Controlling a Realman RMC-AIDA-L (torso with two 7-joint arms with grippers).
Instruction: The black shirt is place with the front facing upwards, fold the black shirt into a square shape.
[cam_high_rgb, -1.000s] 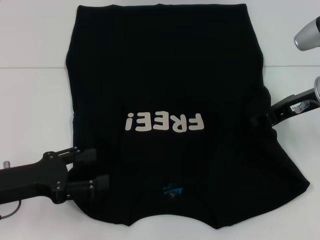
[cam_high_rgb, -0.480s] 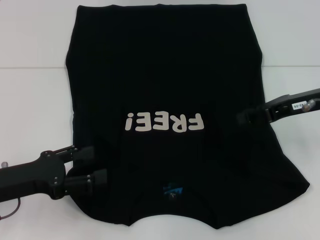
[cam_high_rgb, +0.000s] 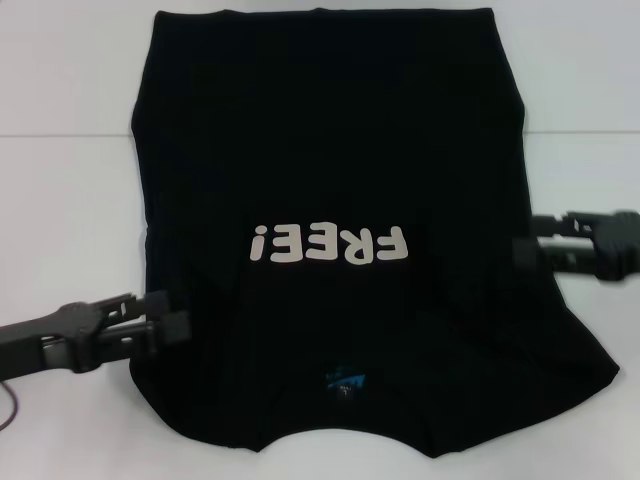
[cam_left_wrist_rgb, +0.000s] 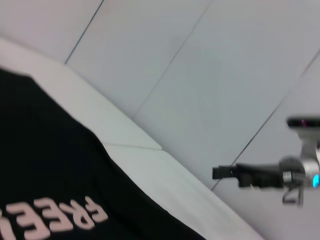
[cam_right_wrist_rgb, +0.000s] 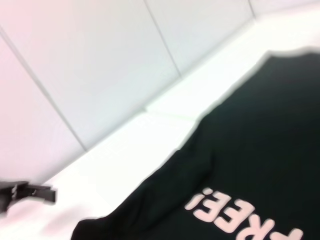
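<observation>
The black shirt (cam_high_rgb: 330, 150) lies flat on the white table, front up, with cream letters "FREE!" (cam_high_rgb: 330, 243) and a blue neck label (cam_high_rgb: 343, 380) near the front edge. My left gripper (cam_high_rgb: 165, 314) is raised above the shirt's left edge beside the sleeve, turned on its side, open with nothing held. My right gripper (cam_high_rgb: 528, 237) is at the shirt's right edge above the spread right sleeve (cam_high_rgb: 570, 350), also open. The left wrist view shows the shirt (cam_left_wrist_rgb: 50, 170) and the right gripper (cam_left_wrist_rgb: 240, 172) far off. The right wrist view shows the shirt (cam_right_wrist_rgb: 250, 150) and the left gripper (cam_right_wrist_rgb: 30, 192) far off.
The white table (cam_high_rgb: 60, 200) extends on both sides of the shirt, with a seam line (cam_high_rgb: 580, 133) running across it. Pale wall panels (cam_left_wrist_rgb: 200, 75) stand behind the table.
The left gripper has rolled toward its side, the right one has rolled flat, and both have risen higher. The right one has pulled back from over the shirt to its right edge. The left one has stayed at the left edge.
</observation>
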